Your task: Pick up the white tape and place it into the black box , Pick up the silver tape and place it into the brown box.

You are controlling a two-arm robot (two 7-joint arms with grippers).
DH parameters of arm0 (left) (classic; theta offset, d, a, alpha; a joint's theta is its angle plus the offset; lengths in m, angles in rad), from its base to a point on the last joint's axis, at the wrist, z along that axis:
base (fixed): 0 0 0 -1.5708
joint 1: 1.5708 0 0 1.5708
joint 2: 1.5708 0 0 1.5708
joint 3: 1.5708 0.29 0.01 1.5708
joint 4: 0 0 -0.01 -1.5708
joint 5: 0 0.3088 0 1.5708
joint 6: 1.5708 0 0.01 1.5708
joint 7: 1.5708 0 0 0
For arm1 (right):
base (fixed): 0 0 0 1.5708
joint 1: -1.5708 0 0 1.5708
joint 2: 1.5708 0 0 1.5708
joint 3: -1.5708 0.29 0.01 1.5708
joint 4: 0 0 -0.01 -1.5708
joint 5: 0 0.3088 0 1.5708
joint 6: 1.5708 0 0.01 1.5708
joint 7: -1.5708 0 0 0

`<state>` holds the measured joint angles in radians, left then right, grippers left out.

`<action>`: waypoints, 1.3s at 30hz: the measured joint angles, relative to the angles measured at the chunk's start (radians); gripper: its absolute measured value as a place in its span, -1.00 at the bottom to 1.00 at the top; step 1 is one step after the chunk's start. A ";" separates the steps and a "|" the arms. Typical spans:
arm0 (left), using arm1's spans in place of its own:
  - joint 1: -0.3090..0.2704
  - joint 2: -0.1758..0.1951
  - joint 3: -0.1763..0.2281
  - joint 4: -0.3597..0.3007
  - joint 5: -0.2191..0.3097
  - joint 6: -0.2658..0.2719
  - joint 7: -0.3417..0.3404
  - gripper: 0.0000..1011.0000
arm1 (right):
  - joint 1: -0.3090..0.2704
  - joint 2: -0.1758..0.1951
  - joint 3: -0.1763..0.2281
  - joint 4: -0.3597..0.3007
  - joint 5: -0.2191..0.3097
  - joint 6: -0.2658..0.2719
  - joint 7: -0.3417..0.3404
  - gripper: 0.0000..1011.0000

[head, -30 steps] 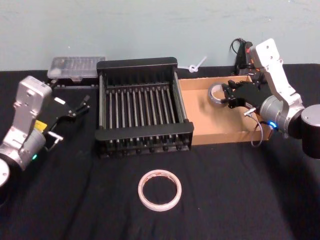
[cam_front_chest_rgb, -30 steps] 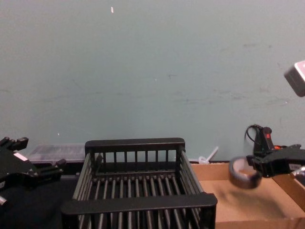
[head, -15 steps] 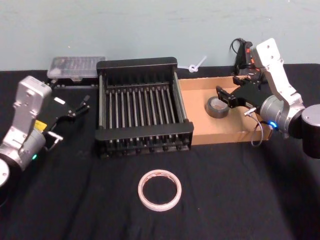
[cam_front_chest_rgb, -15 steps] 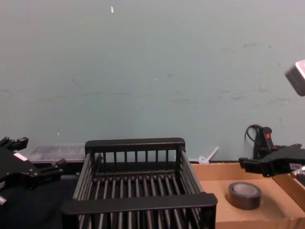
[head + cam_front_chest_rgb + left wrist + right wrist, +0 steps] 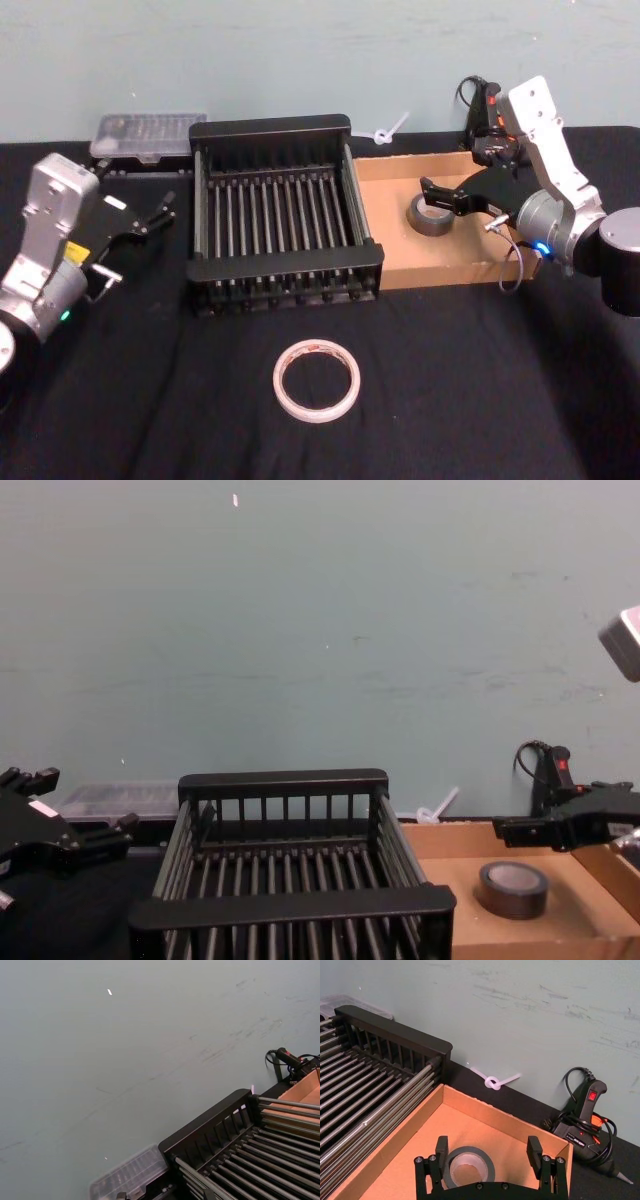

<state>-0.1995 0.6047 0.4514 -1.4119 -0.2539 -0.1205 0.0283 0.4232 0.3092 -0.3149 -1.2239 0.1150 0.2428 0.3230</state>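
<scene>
The silver tape [image 5: 432, 214] lies flat on the floor of the brown box [image 5: 450, 270], also seen in the right wrist view [image 5: 469, 1164] and chest view [image 5: 513, 888]. My right gripper [image 5: 447, 190] hovers just above it, open, its fingers [image 5: 441, 1149] spread wider than the roll and clear of it. The white tape [image 5: 317, 379] lies on the black cloth in front of the black box [image 5: 272, 127], which stands left of the brown box. My left gripper [image 5: 160, 212] stays parked left of the black box, open and holding nothing.
A clear plastic case [image 5: 150, 135] sits to the left of the black box's back end. A glue gun [image 5: 585, 1125] and a white zip tie [image 5: 390, 130] lie behind the brown box by the wall. Black cloth covers the table front.
My right gripper opened and the silver tape dropped from its fingers onto the brown box floor, where it now rests flat. The left arm stayed still.
</scene>
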 joint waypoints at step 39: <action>0.000 0.000 0.000 0.000 0.000 0.000 0.000 0.98 | -0.251 0.138 0.065 -0.305 0.090 -0.075 0.092 0.98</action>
<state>-0.1995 0.6047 0.4514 -1.4120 -0.2539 -0.1205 0.0283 0.1718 0.4470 -0.2499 -1.5286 0.2050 0.1683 0.4153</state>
